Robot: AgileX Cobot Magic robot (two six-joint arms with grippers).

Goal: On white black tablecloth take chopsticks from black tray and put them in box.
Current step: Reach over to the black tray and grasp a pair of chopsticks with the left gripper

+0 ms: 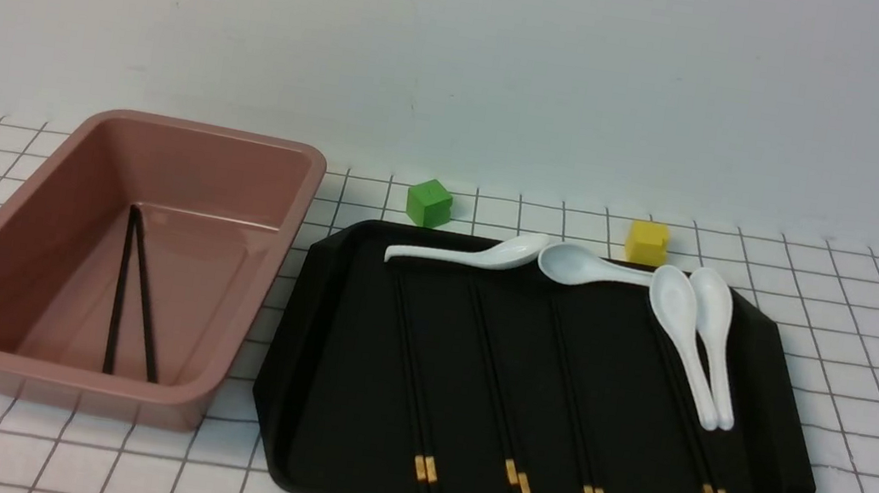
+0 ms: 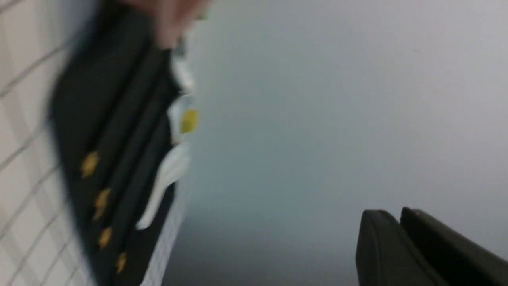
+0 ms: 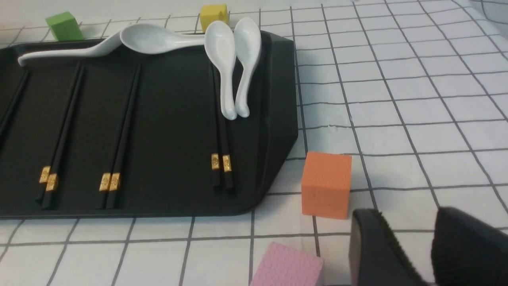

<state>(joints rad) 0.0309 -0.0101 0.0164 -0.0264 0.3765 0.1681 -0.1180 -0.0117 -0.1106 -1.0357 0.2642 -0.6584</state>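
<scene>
The black tray (image 1: 348,406) lies on the grid tablecloth (image 1: 861,366), right of the pink box (image 1: 27,240). Several pairs of black chopsticks (image 1: 517,478) with gold bands lie side by side in the tray. One pair (image 1: 120,288) lies inside the box. My left gripper (image 2: 397,212) is shut and empty, raised, facing the wall; that view is blurred, with the tray (image 2: 119,119) at its edge. My right gripper (image 3: 405,214) is open and empty, well above the cloth, off the tray's (image 3: 170,131) near right corner. The nearest pair (image 3: 215,162) lies apart from it.
Several white spoons (image 1: 685,333) lie along the tray's far side, two resting over the rightmost pair. A green cube (image 1: 428,202) and a yellow cube (image 1: 646,243) stand behind the tray. An orange cube (image 3: 326,184) and a pink block (image 3: 287,266) stand close to my right gripper.
</scene>
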